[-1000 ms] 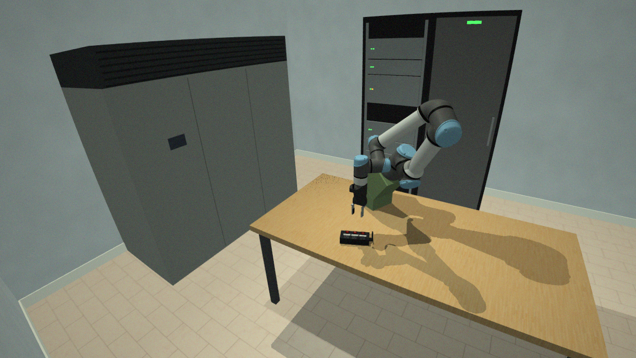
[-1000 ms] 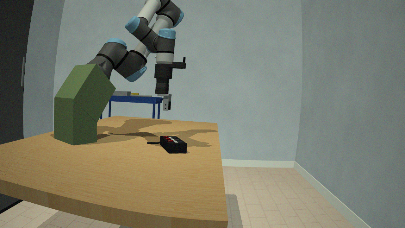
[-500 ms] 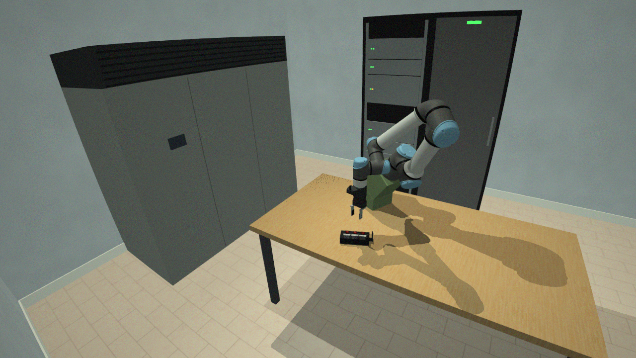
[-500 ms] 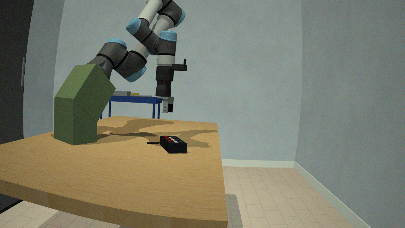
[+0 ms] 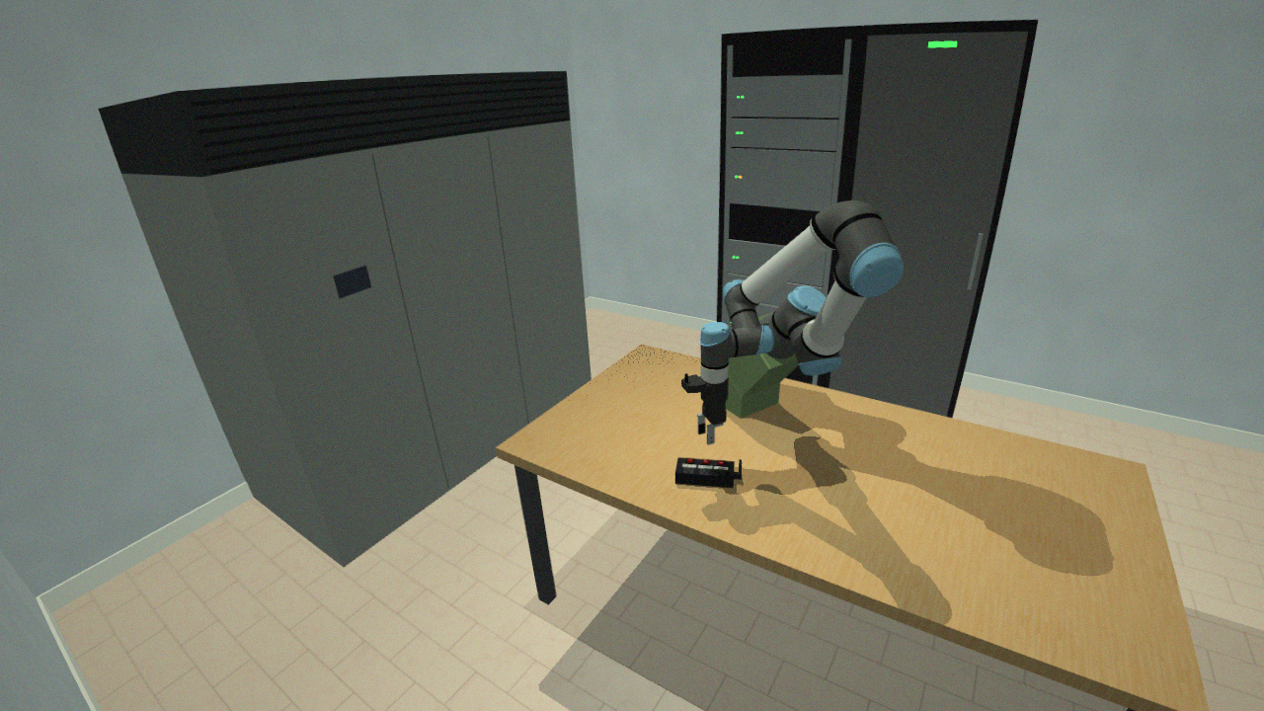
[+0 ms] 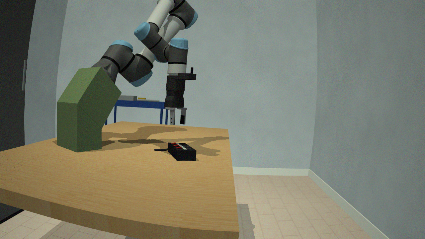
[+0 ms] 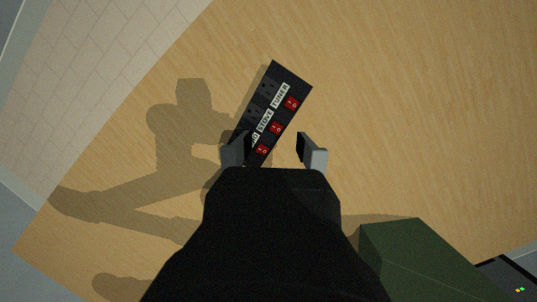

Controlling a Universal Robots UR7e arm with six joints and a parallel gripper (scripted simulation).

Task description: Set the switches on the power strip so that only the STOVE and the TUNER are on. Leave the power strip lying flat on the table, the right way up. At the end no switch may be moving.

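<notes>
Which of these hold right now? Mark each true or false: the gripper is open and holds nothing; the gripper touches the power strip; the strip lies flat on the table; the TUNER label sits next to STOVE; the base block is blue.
1. The gripper is open and holds nothing. True.
2. The gripper touches the power strip. False: it hangs above it, apart.
3. The strip lies flat on the table. True.
4. The TUNER label sits next to the STOVE label. True.
5. The base block is blue. False: it is green.

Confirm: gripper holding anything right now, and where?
Nothing held. The gripper is open, hanging above the table, apart from the power strip.
</notes>
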